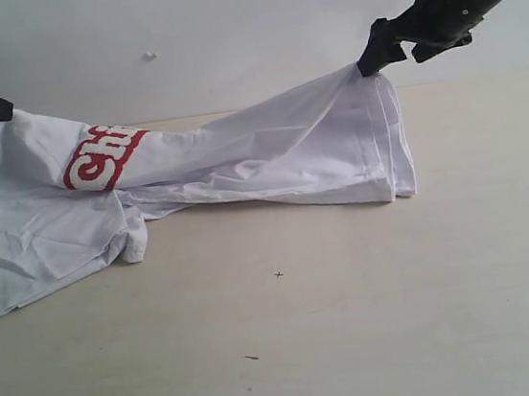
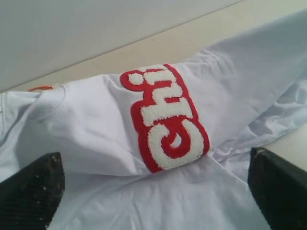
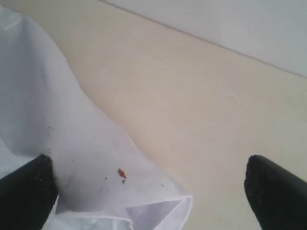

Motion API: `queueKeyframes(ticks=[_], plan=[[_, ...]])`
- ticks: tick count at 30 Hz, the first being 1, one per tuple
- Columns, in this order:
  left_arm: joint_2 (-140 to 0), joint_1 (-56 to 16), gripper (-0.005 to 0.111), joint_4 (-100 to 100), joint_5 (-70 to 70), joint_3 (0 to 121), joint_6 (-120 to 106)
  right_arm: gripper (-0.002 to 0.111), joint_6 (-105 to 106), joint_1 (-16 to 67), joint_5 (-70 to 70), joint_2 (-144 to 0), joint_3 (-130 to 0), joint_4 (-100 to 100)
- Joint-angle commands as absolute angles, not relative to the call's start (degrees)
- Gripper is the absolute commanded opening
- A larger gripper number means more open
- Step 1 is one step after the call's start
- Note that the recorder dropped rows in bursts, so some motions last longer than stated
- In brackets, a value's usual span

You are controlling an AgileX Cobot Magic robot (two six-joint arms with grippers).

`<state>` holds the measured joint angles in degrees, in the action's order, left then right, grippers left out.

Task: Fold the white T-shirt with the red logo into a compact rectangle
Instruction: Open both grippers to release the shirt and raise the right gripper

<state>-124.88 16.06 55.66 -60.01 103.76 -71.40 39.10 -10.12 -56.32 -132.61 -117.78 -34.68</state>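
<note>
The white T-shirt (image 1: 269, 159) is draping in a long, crumpled sweep with both ends raised off the tabletop (image 1: 357, 322), stretching from the left fingers (image 2: 33, 191) all the way across to the right fingers (image 3: 26, 191). Both sets of fingers are standing spread wide apart and are pinching nothing. The red logo (image 2: 168, 120) is sitting just ahead of the left fingers, curling over a rolled fold, and cloth is filling the gap between those two fingers. At the other end, the shirt is rising to a point and touching one right finger, maybe hanging on its tip, while the other right finger is hovering over bare tabletop. The shirt is looking light, soft and floppy, so I am guessing it is going to sag, bunch and slide wherever nobody is holding it. The fuzzy logo is looking thicker and is probably going to bend less easily. I am thinking the best places to grab are the edges and corners nearest each set of fingers, not the bunched middle. No box, basket or bag is showing anywhere, so nothing is holding anything else.
</note>
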Motion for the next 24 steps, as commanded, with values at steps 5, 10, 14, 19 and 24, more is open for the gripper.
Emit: queueKeyframes(ticks=[5,10,14,19,24], plan=[[-124.5,15.9,0.105,56.1,-60.6,104.0,-71.6,0.102,42.3,-14.2,-65.8,-136.0,-124.0,-44.5],[-124.7,15.9,0.105,56.1,-61.2,103.7,-71.7,0.102,43.3,-14.8,-70.0,-136.3,-125.9,-45.0],[-124.7,15.9,0.105,56.1,-61.2,103.7,-71.7,0.102,40.7,-15.1,-70.0,-136.4,-126.2,-43.2],[-124.7,15.9,0.105,56.1,-61.4,103.7,-71.7,0.102,36.9,-15.1,-70.0,-136.6,-126.3,-42.1],[-124.7,15.9,0.105,56.1,-61.4,103.2,-71.7,0.102,35.2,-15.1,-70.0,-138.7,-127.1,-50.1]])
